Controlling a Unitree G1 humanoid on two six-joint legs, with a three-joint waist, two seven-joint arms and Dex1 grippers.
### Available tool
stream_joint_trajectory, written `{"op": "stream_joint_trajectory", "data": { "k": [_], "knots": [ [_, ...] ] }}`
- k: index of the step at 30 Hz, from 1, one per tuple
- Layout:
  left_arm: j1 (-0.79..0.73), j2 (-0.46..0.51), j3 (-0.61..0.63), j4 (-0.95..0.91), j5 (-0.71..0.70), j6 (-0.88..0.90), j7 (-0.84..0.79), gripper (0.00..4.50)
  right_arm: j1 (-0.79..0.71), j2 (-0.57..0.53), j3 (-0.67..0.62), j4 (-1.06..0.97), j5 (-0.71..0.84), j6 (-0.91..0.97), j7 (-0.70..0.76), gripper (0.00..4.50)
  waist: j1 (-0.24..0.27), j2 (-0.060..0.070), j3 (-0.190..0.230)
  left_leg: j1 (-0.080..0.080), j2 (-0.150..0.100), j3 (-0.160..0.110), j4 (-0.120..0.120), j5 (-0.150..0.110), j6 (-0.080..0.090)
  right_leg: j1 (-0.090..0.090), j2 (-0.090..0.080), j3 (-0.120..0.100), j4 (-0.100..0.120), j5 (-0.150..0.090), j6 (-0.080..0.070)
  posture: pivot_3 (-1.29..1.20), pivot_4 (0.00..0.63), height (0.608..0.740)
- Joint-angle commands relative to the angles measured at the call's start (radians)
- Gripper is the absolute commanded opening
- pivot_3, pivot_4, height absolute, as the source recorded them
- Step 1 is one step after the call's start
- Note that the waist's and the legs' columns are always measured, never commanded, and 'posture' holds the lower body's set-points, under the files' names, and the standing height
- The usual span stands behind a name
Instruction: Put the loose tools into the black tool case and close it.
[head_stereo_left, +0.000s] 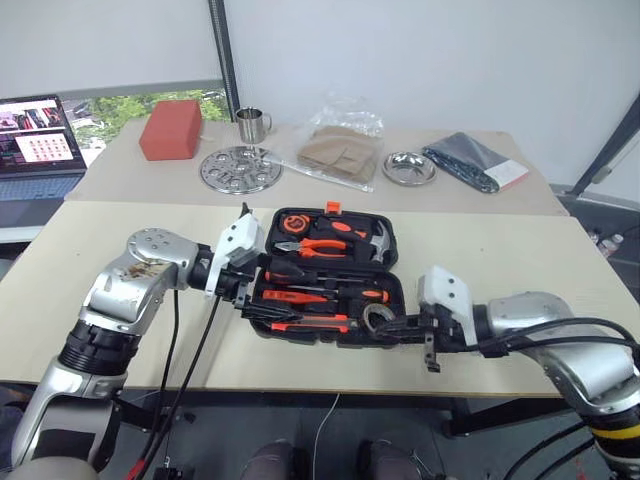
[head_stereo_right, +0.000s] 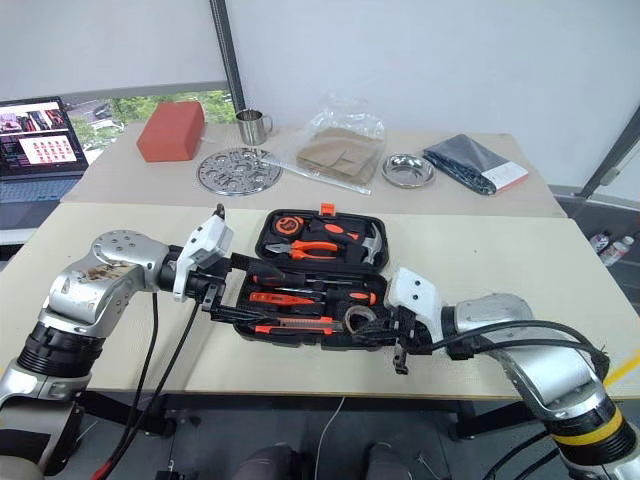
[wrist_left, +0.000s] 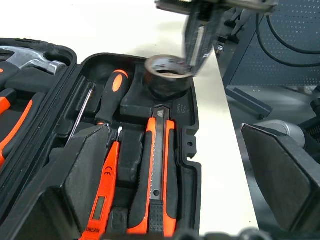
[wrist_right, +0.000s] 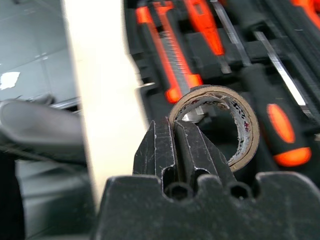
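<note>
Touching right gripper (wrist_right: 174, 131) tips — tape roll (wrist_right: 235, 125), in case (wrist_left: 192, 165).

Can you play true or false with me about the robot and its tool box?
1. The black moulded plastic tool case lies open on the table. True.
2. The small grey-black tape roll is lying on the floor. False: it sits in the case's corner recess.
3. The left gripper is wide open. True.
4. The right gripper is wide open. False: its fingers are shut together at the tape roll's rim.
5. The orange-black utility knife lies in the case. True.
6. The red box is inside the case. False: it stands on the far table.
</note>
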Motion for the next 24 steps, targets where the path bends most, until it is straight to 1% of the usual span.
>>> {"op": "stream_joint_trajectory", "data": {
  "k": [1, 7, 13, 16, 17, 18, 20, 24],
  "knots": [
    [-0.015, 0.004, 0.001, -0.022, -0.005, -0.016, -0.006, 4.50, 0.017, -0.035, 0.002, -0.033, -0.028, -0.019, 0.007, 0.01, 0.001, 0.000, 0.000, 0.000, 0.000, 0.000, 0.000, 0.000, 0.000, 0.000, 0.000, 0.000, 0.000, 0.000, 0.000, 0.00, 0.150, 0.734],
    [-0.015, 0.006, 0.000, -0.011, -0.003, -0.026, -0.008, 4.50, -0.005, -0.010, 0.053, 0.033, -0.140, -0.050, -0.061, 0.01, 0.000, 0.000, 0.000, 0.001, 0.001, 0.000, 0.000, 0.000, 0.000, 0.000, 0.000, 0.000, 0.000, 0.000, 0.000, 0.00, 0.150, 0.734],
    [-0.013, 0.007, 0.000, -0.011, -0.003, -0.030, -0.006, 4.50, -0.011, 0.002, 0.047, 0.034, -0.132, -0.042, -0.051, 0.01, 0.000, 0.000, 0.000, 0.001, 0.001, 0.000, 0.000, 0.000, -0.001, 0.001, -0.001, 0.000, 0.000, -0.001, 0.001, 0.00, 0.150, 0.734],
    [-0.009, 0.007, 0.001, -0.012, -0.004, -0.030, -0.003, 4.50, -0.022, 0.024, 0.038, 0.043, -0.138, -0.038, -0.078, 0.01, 0.000, 0.000, 0.000, 0.001, 0.001, 0.000, 0.000, 0.000, -0.001, 0.001, -0.001, 0.000, 0.000, 0.000, 0.001, 0.00, 0.150, 0.734],
    [-0.007, 0.008, 0.001, -0.014, -0.004, -0.029, -0.002, 4.50, -0.024, 0.020, 0.035, 0.038, -0.132, -0.031, -0.073, 0.73, 0.000, 0.000, 0.000, 0.001, 0.001, 0.000, 0.000, 0.000, -0.001, 0.000, -0.001, 0.000, 0.001, 0.000, 0.001, 0.00, 0.150, 0.734],
    [-0.006, 0.008, 0.002, -0.014, -0.004, -0.029, -0.001, 4.50, -0.023, 0.015, 0.029, 0.031, -0.120, -0.021, -0.065, 0.93, 0.000, 0.000, 0.000, 0.001, 0.001, 0.000, 0.000, 0.000, -0.001, 0.000, -0.001, 0.000, 0.001, 0.000, 0.001, 0.00, 0.150, 0.734],
    [-0.004, 0.009, 0.003, -0.015, -0.005, -0.029, 0.000, 4.50, -0.021, 0.005, 0.018, 0.016, -0.101, -0.002, -0.052, 1.57, 0.000, 0.000, 0.000, 0.000, 0.001, 0.000, 0.000, 0.000, -0.001, -0.001, -0.001, 0.000, 0.001, 0.000, 0.000, 0.00, 0.150, 0.734],
    [0.008, 0.017, 0.021, -0.011, -0.004, -0.024, 0.020, 4.50, -0.040, 0.015, -0.071, -0.005, -0.017, 0.054, -0.057, 3.01, 0.001, 0.000, 0.000, 0.000, 0.000, 0.000, 0.000, 0.000, -0.001, 0.000, 0.000, 0.000, 0.000, 0.001, -0.001, 0.00, 0.150, 0.734]
  ]
}}
